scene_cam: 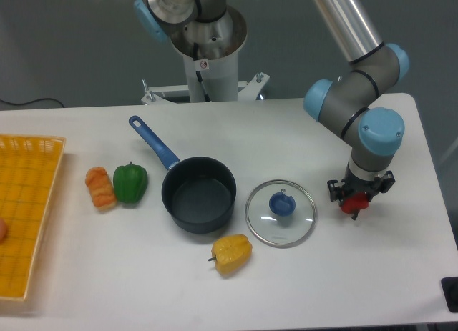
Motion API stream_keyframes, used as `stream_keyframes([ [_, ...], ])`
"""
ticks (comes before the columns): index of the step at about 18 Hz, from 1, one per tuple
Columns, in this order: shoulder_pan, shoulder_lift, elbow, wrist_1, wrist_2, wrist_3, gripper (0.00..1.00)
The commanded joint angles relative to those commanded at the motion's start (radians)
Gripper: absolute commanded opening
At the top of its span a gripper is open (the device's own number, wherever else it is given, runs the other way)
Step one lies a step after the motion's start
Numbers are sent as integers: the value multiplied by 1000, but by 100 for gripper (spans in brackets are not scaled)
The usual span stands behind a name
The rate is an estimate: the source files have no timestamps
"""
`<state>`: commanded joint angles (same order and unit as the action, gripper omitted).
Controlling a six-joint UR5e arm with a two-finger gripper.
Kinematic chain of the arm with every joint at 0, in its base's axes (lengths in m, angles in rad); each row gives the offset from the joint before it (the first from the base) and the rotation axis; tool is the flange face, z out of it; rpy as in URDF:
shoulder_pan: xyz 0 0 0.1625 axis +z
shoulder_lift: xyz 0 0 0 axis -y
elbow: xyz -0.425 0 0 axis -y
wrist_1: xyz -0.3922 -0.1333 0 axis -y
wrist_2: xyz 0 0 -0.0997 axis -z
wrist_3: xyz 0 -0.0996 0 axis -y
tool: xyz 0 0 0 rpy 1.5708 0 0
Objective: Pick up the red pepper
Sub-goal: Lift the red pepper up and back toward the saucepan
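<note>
The red pepper (354, 203) shows as a small glossy red shape at the right of the table, mostly hidden under my gripper (356, 200). The gripper points straight down over it, and its dark fingers sit on either side of the pepper, open around it. The pepper is at or just above the table surface; I cannot tell whether it is lifted. The yellow pepper (232, 253) lies at the front centre and the orange pepper (100, 187) lies at the left.
A dark saucepan (199, 195) with a blue handle stands at the centre, a glass lid (280, 212) with a blue knob to its right. A green pepper (129, 182) sits beside the orange one. A yellow basket (25, 216) is at the far left.
</note>
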<state>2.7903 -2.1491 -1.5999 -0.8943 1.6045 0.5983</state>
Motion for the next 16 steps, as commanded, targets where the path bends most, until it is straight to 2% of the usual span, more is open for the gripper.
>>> stream_keyframes([
  [2,-2,2,0,-2,0,2,59],
  [10,-8,32,11,-17,15,44,58],
  [14,-26,46,20,-64,60,115,59],
  [16,-40,55,47,-119,66,149,59],
])
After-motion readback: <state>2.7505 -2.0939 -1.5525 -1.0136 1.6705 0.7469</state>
